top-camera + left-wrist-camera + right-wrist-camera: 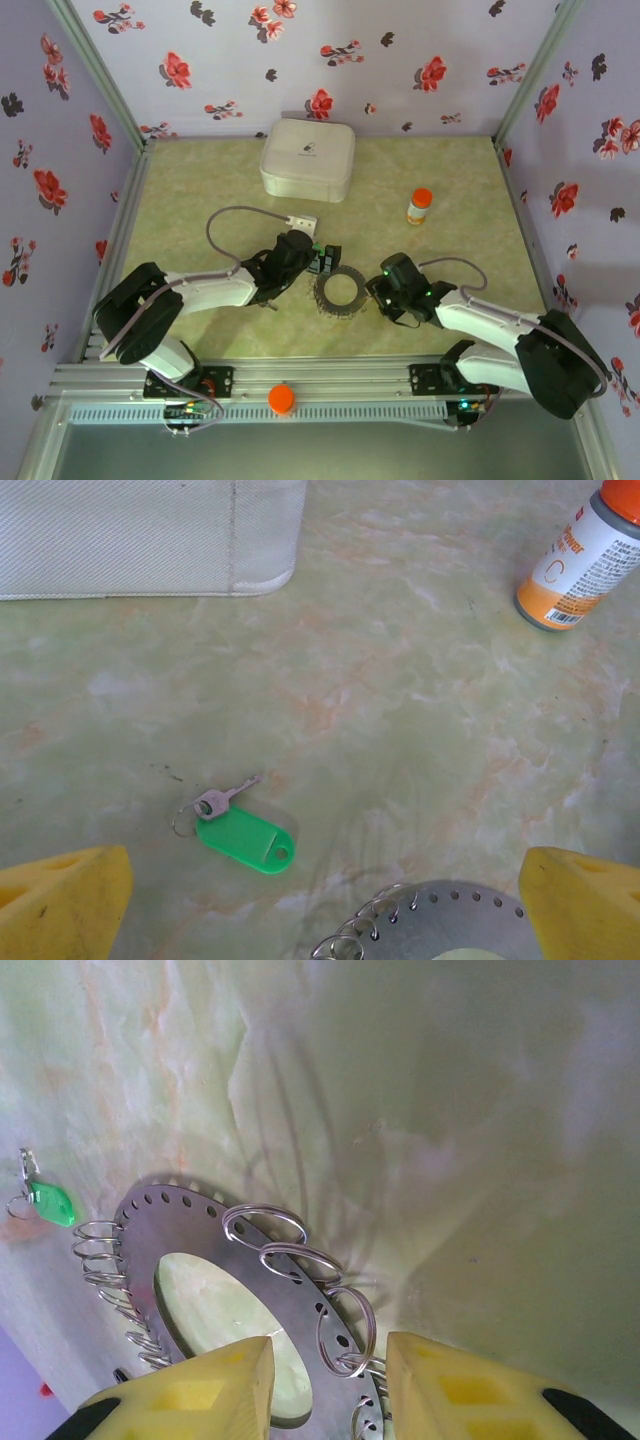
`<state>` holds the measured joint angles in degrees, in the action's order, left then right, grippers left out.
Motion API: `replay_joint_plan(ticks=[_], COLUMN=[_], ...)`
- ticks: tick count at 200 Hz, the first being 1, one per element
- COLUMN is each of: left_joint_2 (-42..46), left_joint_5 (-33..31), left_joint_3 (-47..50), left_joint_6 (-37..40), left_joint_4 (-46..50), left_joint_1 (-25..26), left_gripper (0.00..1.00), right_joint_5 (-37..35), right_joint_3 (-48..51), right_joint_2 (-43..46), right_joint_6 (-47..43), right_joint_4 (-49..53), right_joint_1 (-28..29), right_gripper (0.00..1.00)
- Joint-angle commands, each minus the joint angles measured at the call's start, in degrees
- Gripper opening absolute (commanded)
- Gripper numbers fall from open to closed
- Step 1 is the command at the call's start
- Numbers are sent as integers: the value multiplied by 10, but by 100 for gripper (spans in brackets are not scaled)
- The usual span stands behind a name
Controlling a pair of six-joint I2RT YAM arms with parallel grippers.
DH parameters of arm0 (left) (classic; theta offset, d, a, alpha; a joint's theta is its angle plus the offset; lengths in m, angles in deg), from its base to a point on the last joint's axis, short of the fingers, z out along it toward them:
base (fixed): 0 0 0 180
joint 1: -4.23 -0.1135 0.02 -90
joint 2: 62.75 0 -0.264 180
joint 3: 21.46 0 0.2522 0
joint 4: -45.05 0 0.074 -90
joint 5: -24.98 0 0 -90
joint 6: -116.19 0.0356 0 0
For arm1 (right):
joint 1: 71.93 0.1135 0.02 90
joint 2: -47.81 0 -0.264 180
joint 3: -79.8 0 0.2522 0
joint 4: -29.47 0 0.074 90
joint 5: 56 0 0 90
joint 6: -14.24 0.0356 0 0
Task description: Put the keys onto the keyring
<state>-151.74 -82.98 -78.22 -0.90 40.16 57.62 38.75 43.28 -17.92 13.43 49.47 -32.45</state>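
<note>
Keys (235, 825): green tab plus small key, flat on counter (400, 710), just beside keyring (190, 1222), not threaded. Left tool (322, 880): spread wide above them. Right tool (325, 1360): straddles keyring rim; grip you cannot confirm. Risk: your pinch skates thin key away; unheld keyring shifts.

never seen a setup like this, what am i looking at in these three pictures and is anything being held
This is a robot: a left arm and a right arm bolted at the near edge of a table. The top picture looks down from above: the left tool and right tool sit beside a flat grey keyring, with a white case and an orange-capped bottle farther back. The other two come from wrist cameras; the yellow blocks are each tool's fingers. The left tool is open and empty, above a small key with a green tab. The right tool's fingers straddle the keyring's rim; whether they grip it is unclear.
</note>
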Motion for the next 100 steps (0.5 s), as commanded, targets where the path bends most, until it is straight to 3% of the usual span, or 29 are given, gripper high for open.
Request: replay_joint_plan(ticks=[1, 100], left_joint_2=[-2, 0], left_joint_5=[-1, -5], left_joint_3=[6, 8], left_joint_6=[-2, 1], left_joint_4=[-16, -24], left_joint_1=[6, 9], left_gripper=[100, 100], right_joint_5=[-1, -8], right_joint_3=[7, 18], right_joint_2=[-3, -19], right_joint_6=[12, 20], right_joint_4=[-13, -34], right_joint_1=[-2, -2], right_gripper=[36, 33])
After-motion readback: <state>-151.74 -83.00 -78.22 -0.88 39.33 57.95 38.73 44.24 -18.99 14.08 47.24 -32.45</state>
